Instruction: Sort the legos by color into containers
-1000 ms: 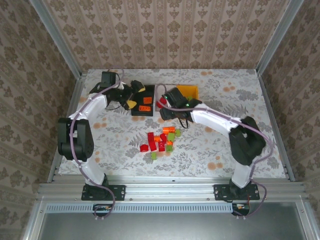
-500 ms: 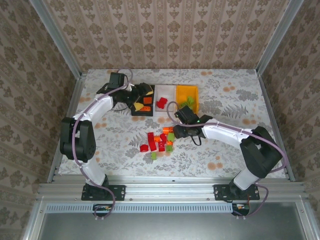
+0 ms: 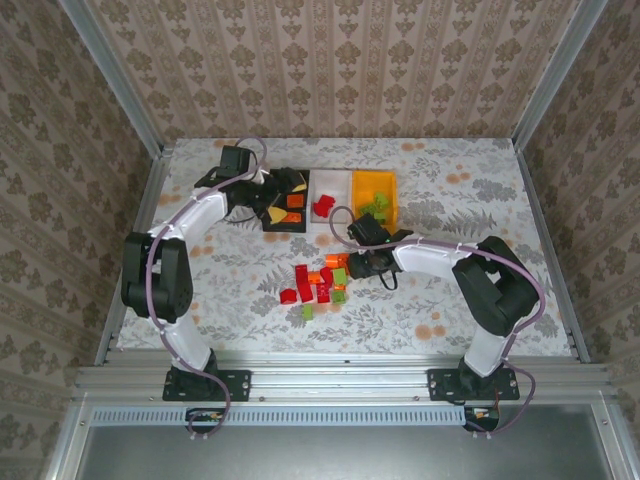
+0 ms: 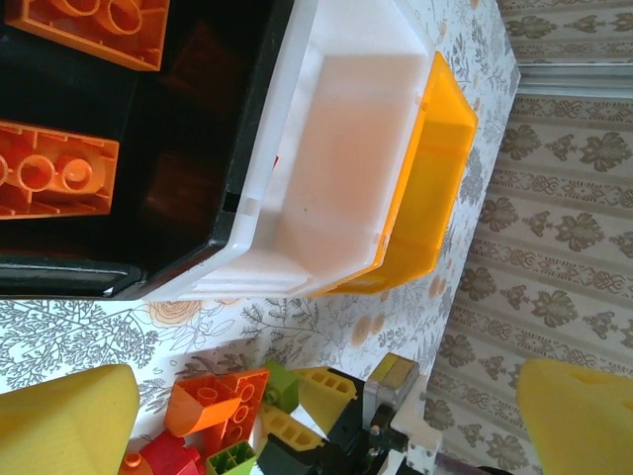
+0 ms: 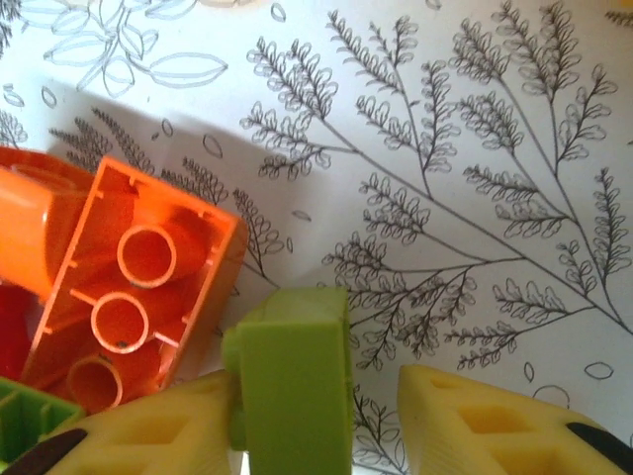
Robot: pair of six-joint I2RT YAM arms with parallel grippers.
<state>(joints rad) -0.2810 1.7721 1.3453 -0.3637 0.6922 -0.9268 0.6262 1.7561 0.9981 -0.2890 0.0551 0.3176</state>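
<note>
Right tool [image 3: 350, 263] is down at the pile, fingers [image 5: 475, 426] apart, nothing clamped. A light green brick [image 5: 292, 381] sits between them, against one pad, with a gap to the other. An orange brick [image 5: 129, 297] lies just beside it, outside the fingers.

Judgement: centre on the green brick before closing so it does not twist. Keep the orange one out and lift straight. The orange-yellow bin [image 3: 372, 177], beyond the tool, holds green.

Left tool [image 3: 278, 197] is apart and empty above the black bin [image 4: 188, 148].
</note>
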